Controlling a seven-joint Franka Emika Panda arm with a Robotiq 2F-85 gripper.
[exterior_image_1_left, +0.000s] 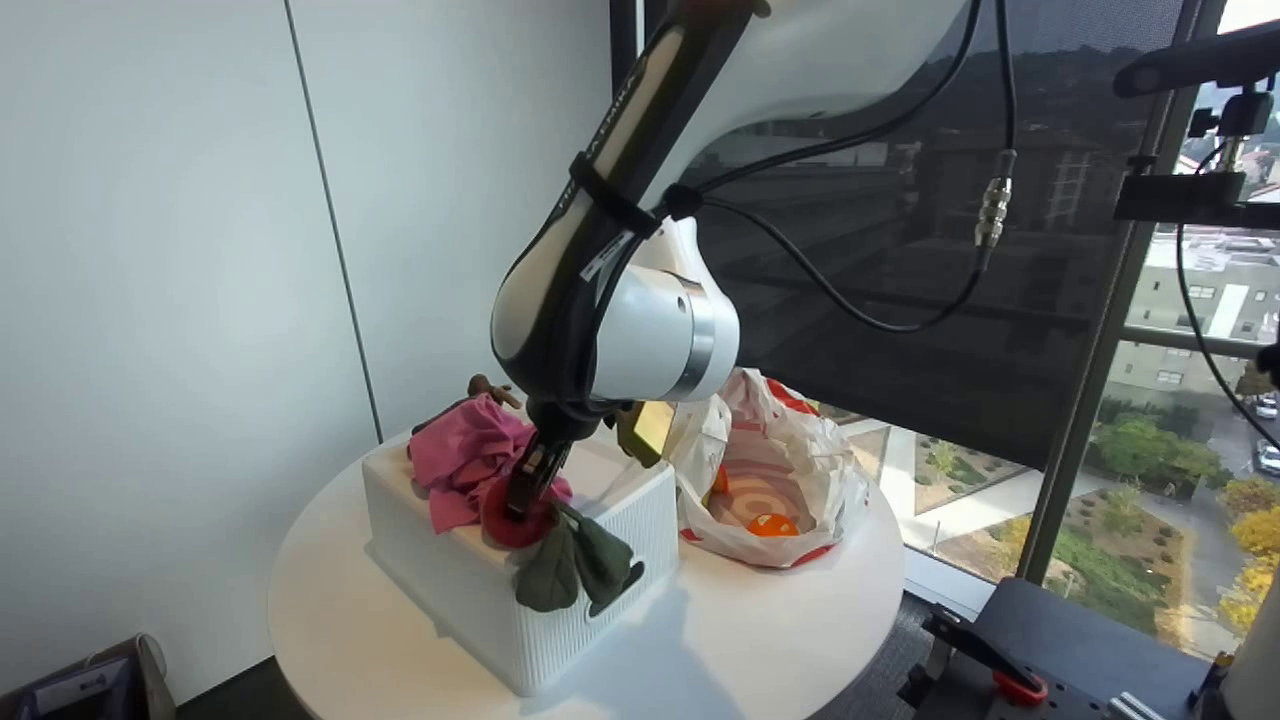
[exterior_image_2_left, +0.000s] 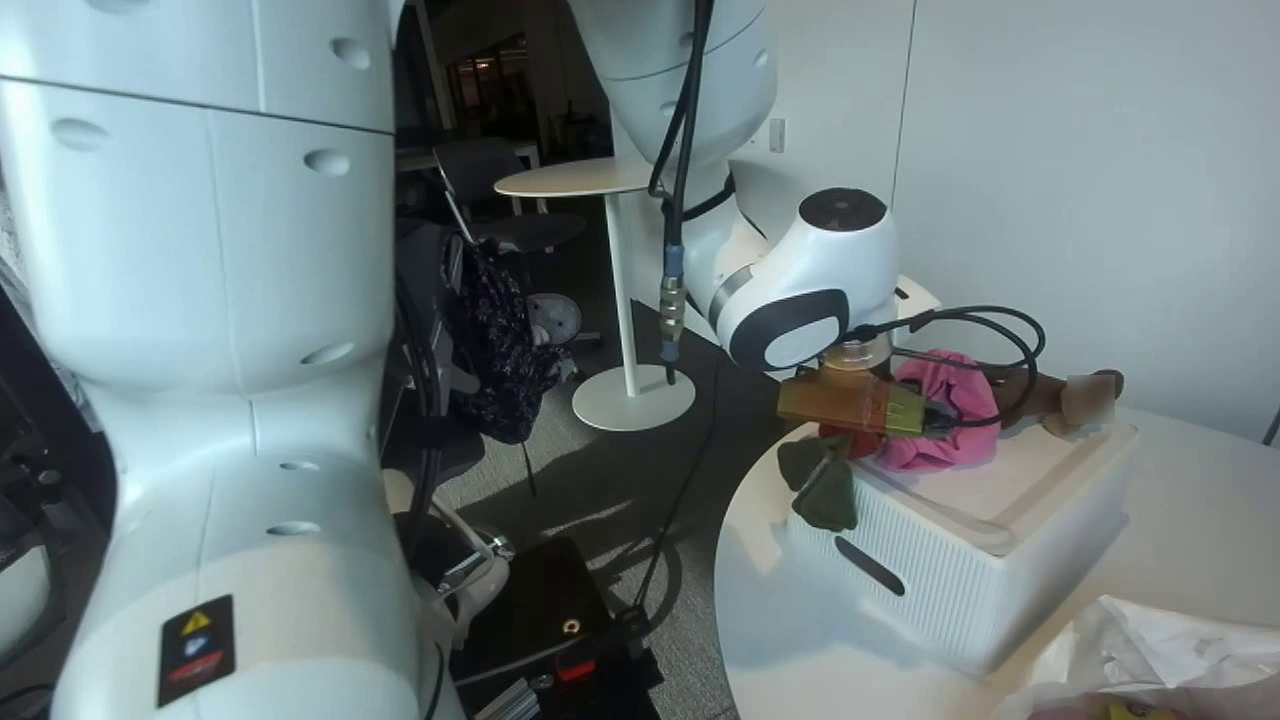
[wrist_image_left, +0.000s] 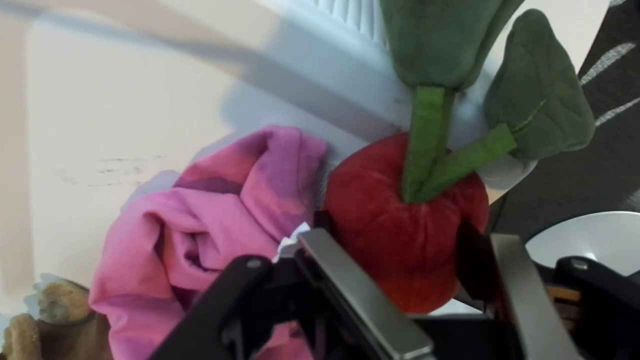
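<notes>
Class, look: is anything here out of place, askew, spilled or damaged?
The red radish-like plush looks askew: it is at the edge of the white ribbed box, with its green leaves hanging over the side instead of lying on top. I see no spill or damage.

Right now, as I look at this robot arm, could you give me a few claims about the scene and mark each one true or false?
1. The jaws stand on either side of a red plush toy. True.
2. The toy's leaves are blue. False: they are green.
3. A bag stands on the table beside the white box. True.
4. The pink cloth is inside the bag. False: it lies on top of the box.
5. The table is square. False: it is round.
</notes>
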